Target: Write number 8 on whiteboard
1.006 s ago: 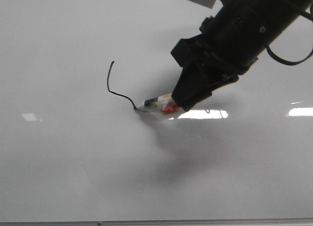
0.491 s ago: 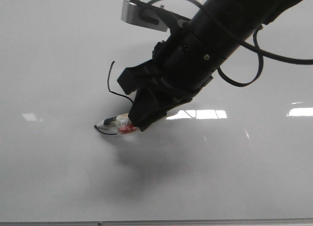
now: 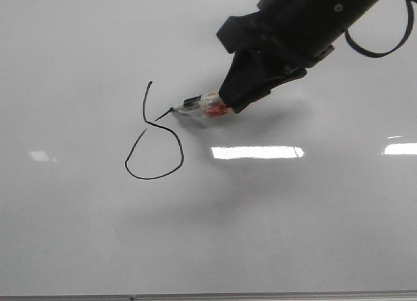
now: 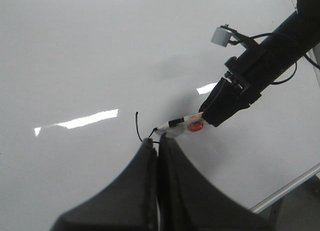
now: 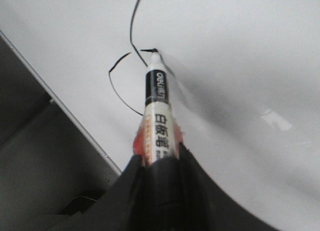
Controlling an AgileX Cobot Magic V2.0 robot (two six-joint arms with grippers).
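Front view: I am holding the marker [image 3: 203,106] clamped in my right gripper [image 3: 229,104], its long axis running from my fingers out toward my own left side, tip leading. The tip is touching the whiteboard [image 3: 78,236] just beside the waist of the number 8 [image 3: 154,141], on the side nearer my gripper. The lower loop is looking closed and round below that waist; above it a long stroke and a short new one at the marker tip are rising, so the upper loop is not yet closed. As I judge it, the coming stroke is running up and away from the waist, curving to meet the top of that long stroke.

Left wrist view: my left gripper [image 4: 157,150] is hanging with its fingers pressed together on nothing, well away from the drawn line but hiding most of it in this view; only the top strokes are showing beyond the fingers. The marker tip only looks close to my left fingertips; the left arm is well away from the figure, and only the right one is carrying the pen.

Right wrist view: the marker barrel is pointing straight away from my fingers at the waist of the figure. I am reading "DELI" on the black band, then printed characters too blurred to make out.
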